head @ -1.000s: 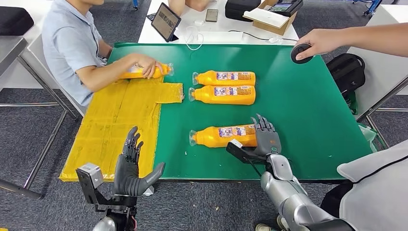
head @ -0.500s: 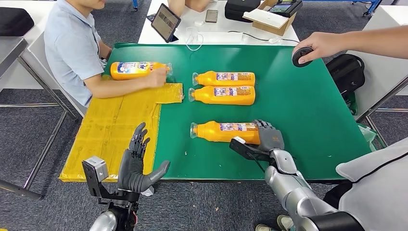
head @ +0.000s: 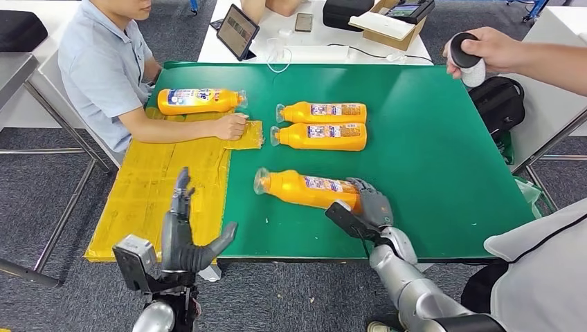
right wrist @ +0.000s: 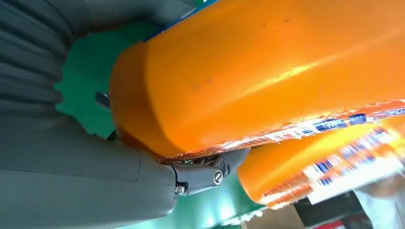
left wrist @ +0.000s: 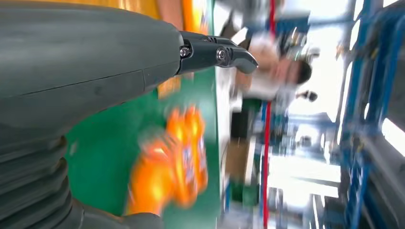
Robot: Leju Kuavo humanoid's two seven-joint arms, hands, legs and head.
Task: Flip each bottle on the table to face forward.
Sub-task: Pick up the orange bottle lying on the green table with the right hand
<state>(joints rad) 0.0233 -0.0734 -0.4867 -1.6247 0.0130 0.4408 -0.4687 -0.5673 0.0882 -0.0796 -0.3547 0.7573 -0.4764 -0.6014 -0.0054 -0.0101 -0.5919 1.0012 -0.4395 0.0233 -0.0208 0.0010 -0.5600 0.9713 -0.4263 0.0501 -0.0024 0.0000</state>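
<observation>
My right hand [head: 370, 205] grips the base end of an orange bottle [head: 304, 189] near the table's front, with its neck raised and pointing left. In the right wrist view that bottle [right wrist: 267, 67] sits against the hand's fingers [right wrist: 205, 174]. Two more orange bottles [head: 322, 112] [head: 320, 136] lie side by side at the middle of the green table [head: 443, 152]. A fourth bottle [head: 201, 101] lies at the far left with its blue label up, beside a seated person's hand [head: 232, 126]. My left hand [head: 183, 238] hovers open off the front left edge.
Yellow padding [head: 166, 180] covers the table's left side. A seated person [head: 104, 62] leans on it. Another person's hand [head: 484, 52] holds a dark round object [head: 465, 55] over the far right corner. A white table with a tablet [head: 239, 31] stands behind.
My right hand has closed on the near bottle and tilted it, its neck swinging left and up. The seated person's hand left the far left bottle. The dark object rose.
</observation>
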